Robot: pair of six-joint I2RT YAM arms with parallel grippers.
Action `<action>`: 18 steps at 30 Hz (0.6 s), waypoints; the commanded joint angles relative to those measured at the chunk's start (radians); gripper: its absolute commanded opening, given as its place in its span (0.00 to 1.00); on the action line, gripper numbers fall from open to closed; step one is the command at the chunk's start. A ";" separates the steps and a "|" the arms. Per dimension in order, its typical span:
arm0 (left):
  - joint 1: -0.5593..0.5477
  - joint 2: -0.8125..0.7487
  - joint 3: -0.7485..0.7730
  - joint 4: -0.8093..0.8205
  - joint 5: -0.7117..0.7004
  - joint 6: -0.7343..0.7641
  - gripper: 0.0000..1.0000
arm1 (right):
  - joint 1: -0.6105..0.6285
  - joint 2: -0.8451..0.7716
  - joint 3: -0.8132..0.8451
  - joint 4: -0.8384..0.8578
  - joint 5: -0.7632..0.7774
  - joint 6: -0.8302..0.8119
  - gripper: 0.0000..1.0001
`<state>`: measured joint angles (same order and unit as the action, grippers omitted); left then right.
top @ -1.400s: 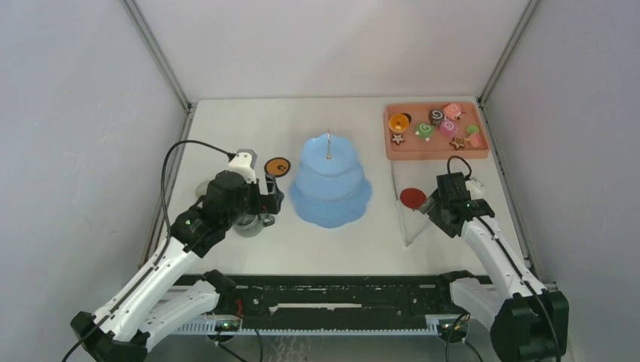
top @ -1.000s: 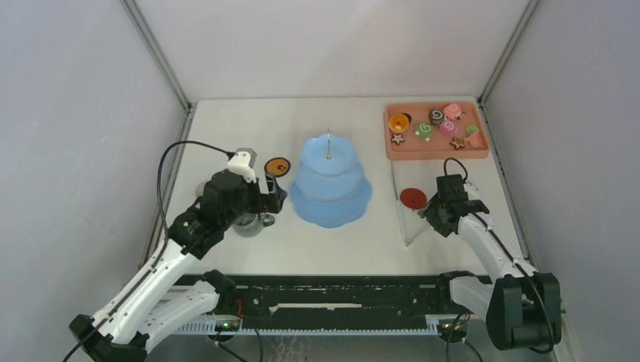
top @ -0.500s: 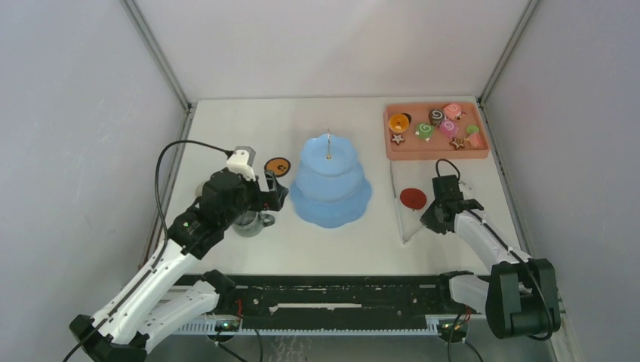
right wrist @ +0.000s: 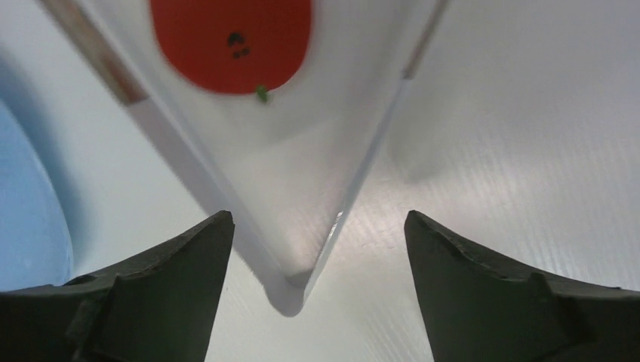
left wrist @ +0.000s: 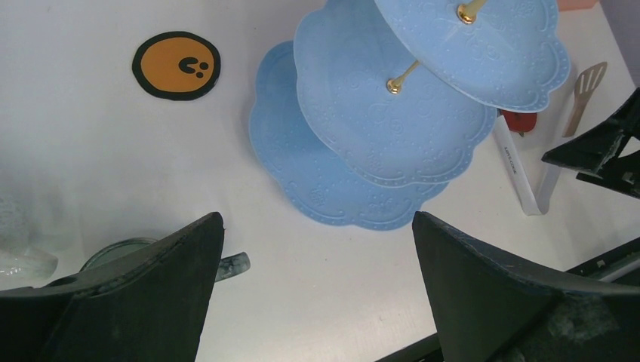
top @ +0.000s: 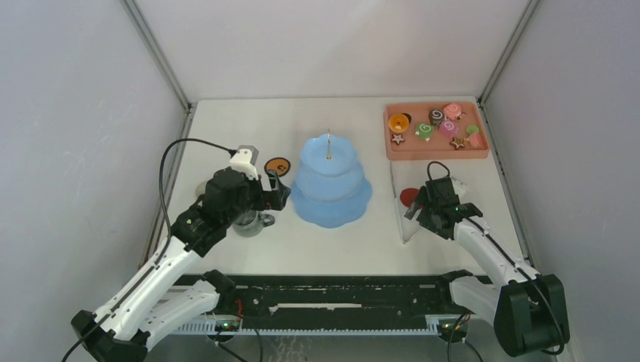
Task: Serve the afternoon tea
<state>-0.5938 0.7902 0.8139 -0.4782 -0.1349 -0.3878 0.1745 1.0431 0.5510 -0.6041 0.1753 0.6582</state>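
The light blue three-tier cake stand (top: 330, 185) stands mid-table and is bare; it also shows in the left wrist view (left wrist: 377, 128). Small toy pastries (top: 438, 124) lie on the salmon-pink tray (top: 430, 152) at the back right. A grey-green mug (top: 249, 224) sits under my left gripper (top: 275, 197), which is open and empty; its rim and handle (left wrist: 230, 265) show by the left finger. A pale mug shape (top: 202, 188) peeks out behind the left arm. My right gripper (top: 416, 213) is open, low over the hinge end of the metal tongs (right wrist: 302, 290).
The tongs (top: 404, 237) lie in a V right of the stand, with a red coaster (top: 411, 197) between their arms. An orange coaster (top: 278, 166) lies left of the stand. Grey walls close in the table on three sides.
My right gripper has moved left and turned over the tongs' hinge end. The left arm has hardly moved.
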 commanded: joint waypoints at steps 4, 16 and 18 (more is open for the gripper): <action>-0.006 -0.011 -0.004 0.058 0.024 -0.035 1.00 | 0.123 -0.005 0.045 -0.010 0.004 -0.041 1.00; -0.006 -0.010 -0.022 0.080 0.042 -0.058 1.00 | 0.264 0.057 0.161 -0.008 0.115 -0.072 0.93; -0.006 -0.011 -0.028 0.087 0.047 -0.068 1.00 | 0.280 0.123 0.179 0.022 0.121 -0.073 0.84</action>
<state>-0.5941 0.7910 0.8135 -0.4454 -0.1062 -0.4229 0.4343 1.0779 0.6838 -0.6491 0.2695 0.6090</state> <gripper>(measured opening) 0.996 0.913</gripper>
